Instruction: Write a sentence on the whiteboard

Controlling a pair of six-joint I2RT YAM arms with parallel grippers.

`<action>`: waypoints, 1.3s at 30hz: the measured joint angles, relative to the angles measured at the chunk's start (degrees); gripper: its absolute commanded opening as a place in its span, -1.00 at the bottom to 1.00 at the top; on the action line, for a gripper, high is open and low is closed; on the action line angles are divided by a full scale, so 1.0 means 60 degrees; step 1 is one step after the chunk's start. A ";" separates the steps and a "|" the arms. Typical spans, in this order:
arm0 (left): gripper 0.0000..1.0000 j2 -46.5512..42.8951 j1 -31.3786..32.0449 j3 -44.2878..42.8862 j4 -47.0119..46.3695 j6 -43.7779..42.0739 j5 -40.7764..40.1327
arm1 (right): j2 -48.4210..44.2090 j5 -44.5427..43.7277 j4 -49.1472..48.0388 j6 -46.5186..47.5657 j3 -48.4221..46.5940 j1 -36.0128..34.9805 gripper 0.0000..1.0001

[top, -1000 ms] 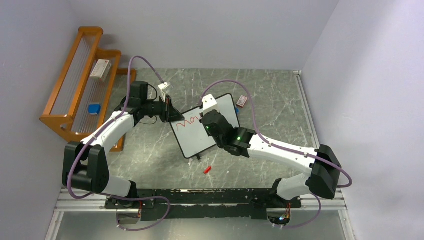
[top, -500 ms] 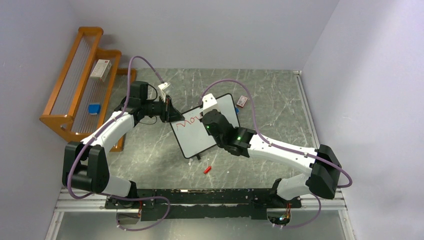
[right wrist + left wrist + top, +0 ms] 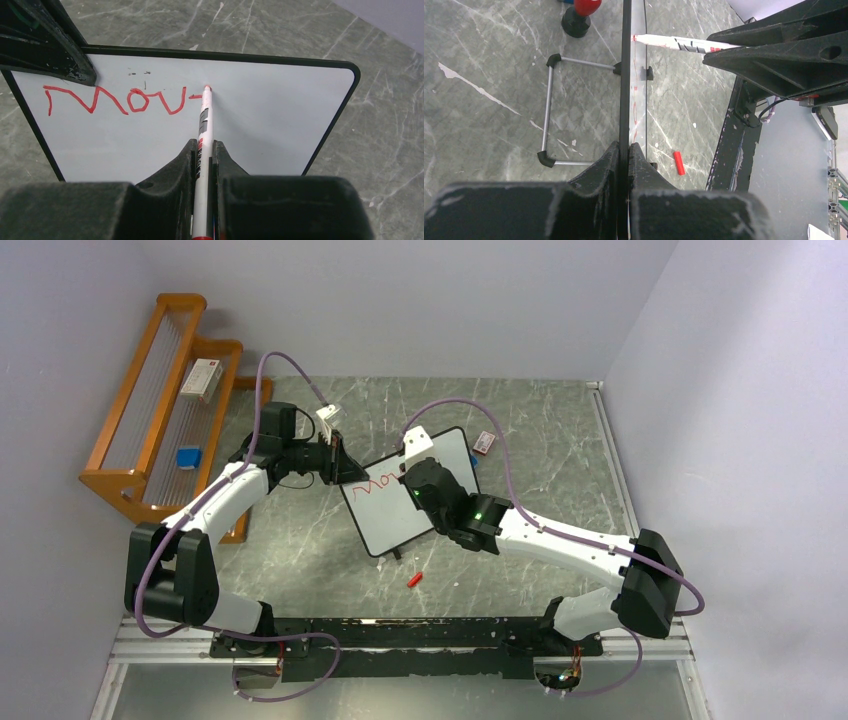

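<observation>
So the whiteboard [image 3: 392, 523] stands propped near the middle of the table [image 3: 300, 560]. In the top view its long side runs roughly from 8 to 2 o'clock.

From the right wrist view, there's "Mov" in red [image 3: 115, 100] plus a short dash along the upper part of the board. The marker [image 3: 204, 125] tip sits right at the end of that dash, touching the surface.

The right gripper [image 3: 204, 146] is clenched on the marker barrel, which points straight at 12 o'clock into the board. The left gripper [image 3: 624, 147] is clamped on the board's frame up at the 10 o'clock corner, steadying it.

My read is it's only one word in, so barely started. What matters next is that the blank space on this line lies at 3 o'clock from the tip. The strokes have to travel that way, away from the left jaws, and the right arm is the one doing it.

The red cap [image 3: 414, 579] is lying loose at 6 o'clock of the board.
</observation>
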State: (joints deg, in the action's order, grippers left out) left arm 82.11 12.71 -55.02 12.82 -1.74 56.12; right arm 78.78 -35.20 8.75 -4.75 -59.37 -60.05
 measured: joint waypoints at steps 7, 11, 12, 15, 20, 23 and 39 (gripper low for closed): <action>-0.90 0.0004 0.0000 -0.0004 0.0007 -0.0004 -0.0007 | 0.0000 0.0182 -0.0131 0.0018 0.0000 0.0000 -1.00; -0.90 0.0004 0.0000 -0.0004 0.0011 -0.0004 -0.0007 | 0.0000 0.0200 -0.0124 0.0015 0.0000 0.0000 -1.00; -0.90 0.0004 0.0000 -0.0004 0.0011 0.0000 -0.0007 | 0.0000 0.0200 -0.0124 0.0015 0.0000 0.0000 -1.00; -0.90 0.0004 0.0000 -0.0004 0.0011 0.0000 -0.0011 | 0.0000 0.0215 -0.0113 0.0011 0.0000 0.0000 -1.00; -0.90 0.0004 0.0000 -0.0007 0.0011 -0.0004 -0.0022 | 0.0000 0.0310 -0.0076 -0.0007 0.0000 0.0000 -1.00; -0.90 0.0007 0.0000 -0.0007 0.0015 -0.0004 -0.0025 | -0.0004 0.0382 -0.0047 -0.0036 0.0000 -0.0004 -1.00; -0.90 0.0007 0.0000 -0.0007 0.0015 0.0000 -0.0022 | -0.0055 0.0630 0.0361 -0.0255 0.0007 -0.0044 -1.00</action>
State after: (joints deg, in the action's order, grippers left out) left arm 82.15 12.71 -55.07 12.91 -1.74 55.99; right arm 78.46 -31.42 10.92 -6.28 -59.33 -60.31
